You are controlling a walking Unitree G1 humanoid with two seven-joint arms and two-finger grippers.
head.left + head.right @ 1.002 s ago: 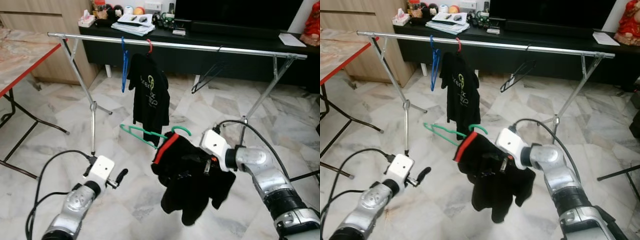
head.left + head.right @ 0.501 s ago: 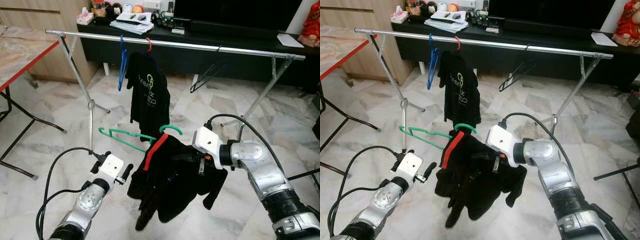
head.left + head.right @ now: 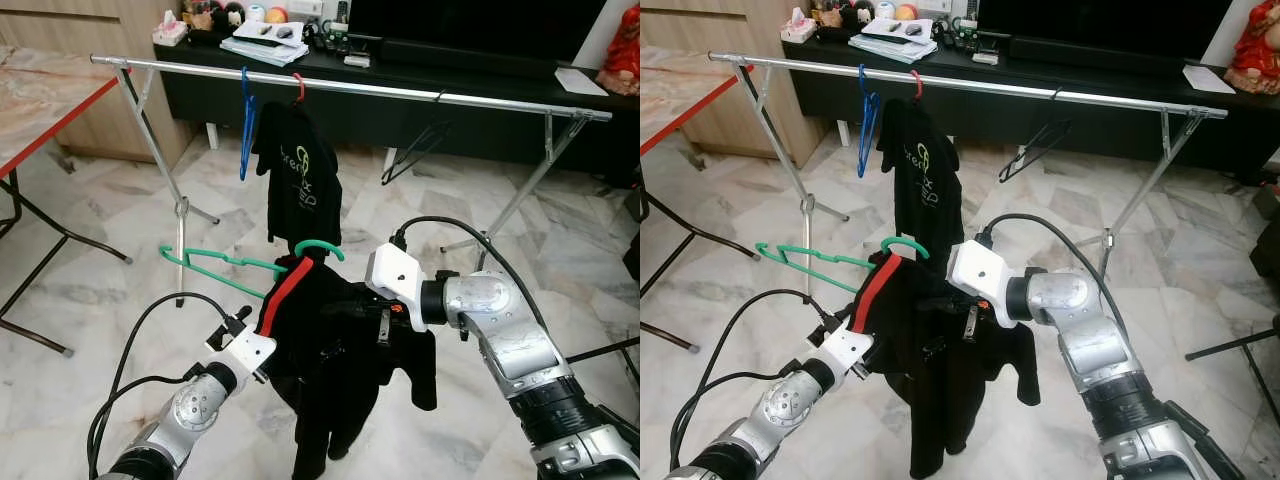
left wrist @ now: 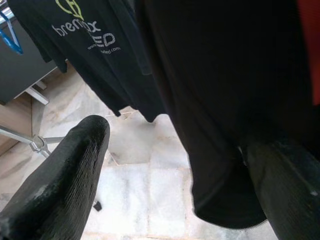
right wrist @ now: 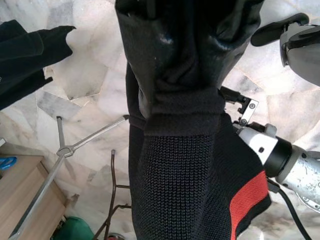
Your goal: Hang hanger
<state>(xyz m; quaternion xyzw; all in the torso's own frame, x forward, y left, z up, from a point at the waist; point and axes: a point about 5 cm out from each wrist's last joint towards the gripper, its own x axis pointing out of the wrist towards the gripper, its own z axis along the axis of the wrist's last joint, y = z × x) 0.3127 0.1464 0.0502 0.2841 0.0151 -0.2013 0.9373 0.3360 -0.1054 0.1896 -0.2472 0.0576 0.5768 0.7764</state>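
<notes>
White marble floor point(image 3: 90, 300), a long black cabinet point(image 3: 400, 75) behind, red-edged table point(image 3: 40, 120) at left

Two silver, ribbed arms are showing, each ending in a white wrist block. The right tool point(image 5: 180, 40) is carrying glossy black fingers; the left tool point(image 4: 175, 175) has textured black ones. Black cables are looping behind both.
</notes>
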